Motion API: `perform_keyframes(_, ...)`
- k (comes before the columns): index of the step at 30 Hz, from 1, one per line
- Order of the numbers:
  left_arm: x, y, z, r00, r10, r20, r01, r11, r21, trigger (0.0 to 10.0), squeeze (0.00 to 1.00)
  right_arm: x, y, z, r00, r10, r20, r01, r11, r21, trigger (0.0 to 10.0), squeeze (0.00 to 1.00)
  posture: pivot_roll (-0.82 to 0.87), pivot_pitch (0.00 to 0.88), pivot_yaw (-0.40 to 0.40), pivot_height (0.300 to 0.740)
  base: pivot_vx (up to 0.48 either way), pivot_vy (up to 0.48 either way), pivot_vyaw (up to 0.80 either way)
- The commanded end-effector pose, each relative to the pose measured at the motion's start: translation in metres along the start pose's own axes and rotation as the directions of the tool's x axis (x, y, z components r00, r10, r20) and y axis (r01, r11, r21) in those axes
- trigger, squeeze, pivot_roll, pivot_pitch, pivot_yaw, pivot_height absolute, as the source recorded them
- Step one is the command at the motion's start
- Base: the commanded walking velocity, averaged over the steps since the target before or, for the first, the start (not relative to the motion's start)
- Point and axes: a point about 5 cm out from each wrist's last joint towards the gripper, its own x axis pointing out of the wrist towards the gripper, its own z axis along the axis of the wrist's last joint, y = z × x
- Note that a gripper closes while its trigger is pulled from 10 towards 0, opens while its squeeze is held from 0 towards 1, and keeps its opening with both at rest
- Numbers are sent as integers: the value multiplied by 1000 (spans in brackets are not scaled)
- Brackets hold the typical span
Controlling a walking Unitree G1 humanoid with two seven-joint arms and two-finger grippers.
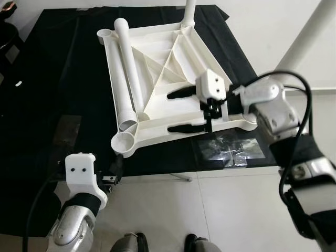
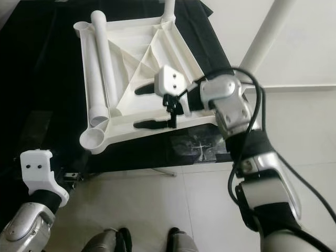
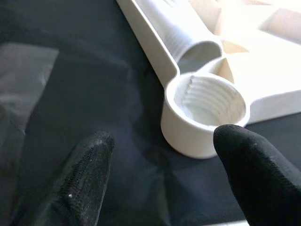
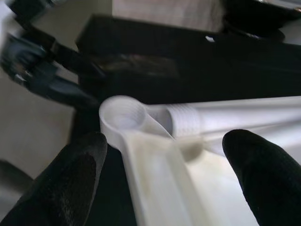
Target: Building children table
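Table top: a white plastic table top (image 1: 173, 73) is laid upside down on the black cloth (image 1: 63, 79), its ribbed underside facing up; its near edge lies close to the cloth's near edge.
Corner socket: a round threaded socket (image 3: 207, 101) is seen at the table top's near left corner, open upward.
Loose leg: a white tube leg (image 1: 128, 73) is laid inside the table top along its left edge, its threaded end just beside the near left socket.
Fitted legs: a white leg (image 1: 188, 13) stands upright at the far right corner; another (image 1: 307, 37) rises at the right side.
Right gripper: the right gripper (image 1: 186, 111) is held over the table top's near right part, fingers spread wide, one finger (image 1: 181, 94) above the ribs, the other along the near edge.
Left gripper: the left gripper (image 3: 160, 179) is held low at the cloth's near edge, fingers spread apart, pointed at the near left socket and not touching it.
Plastic bag: a clear bag (image 1: 228, 148) lies on the cloth beside the near right corner.
Floor: pale tiles (image 1: 210, 210) are seen below the cloth's near edge.
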Motion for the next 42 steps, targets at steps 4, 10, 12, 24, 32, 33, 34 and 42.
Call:
perform_keyframes(4, 5, 8, -5, 1000, 27, -13, -27, 1000, 13, 10000, 0, 33, 46, -45, 904, -422, 70, 369, 852, 371, 10000, 0, 30, 140, -17, 740, 0, 0, 0)
perform_keyframes(10, 6, 9, -6, 999, 41, -9, -41, 999, 31, 10000, 0, 27, 72, -54, 852, -519, 72, 427, 767, 478, 10000, 0, 13, 126, -18, 740, 0, 96, 0)
perform_keyframes(12, 7, 8, -9, 999, 48, -11, -48, 998, 42, 10000, 0, 24, 84, -58, 849, -524, 65, 425, 750, 506, 10000, 0, 5, 112, -21, 740, 0, 454, 0)
perform_keyframes(24, 11, 11, -16, 998, 66, -23, -63, 994, 87, 10000, 0, 19, 84, -67, 796, -605, -40, 556, 703, 443, 10000, 0, -8, 57, -10, 740, 0, 480, 0)
perform_keyframes(32, 10, 12, -19, 996, 91, -13, -89, 992, 91, 10000, 0, 8, 83, -79, 722, -678, -136, 653, 604, 457, 10000, 0, -8, 35, -5, 740, 0, 253, 0)
perform_keyframes(33, 10, 12, -19, 996, 91, -13, -89, 992, 91, 10000, 0, 8, 83, -79, 722, -678, -136, 653, 604, 457, 10000, 0, -8, 35, -5, 740, 0, 0, 0)
perform_keyframes(34, 9, 12, -19, 996, 89, -10, -88, 991, 96, 10000, 0, 8, 83, -80, 722, -678, -139, 653, 602, 459, 10000, 0, -7, 33, -6, 740, 0, 0, 0)
perform_keyframes(42, 5, 8, -21, 996, 86, -12, -85, 994, 75, 10000, 0, 10, 81, -82, 717, -680, -152, 662, 596, 455, 10000, 0, -9, 22, -8, 740, 0, 0, 0)
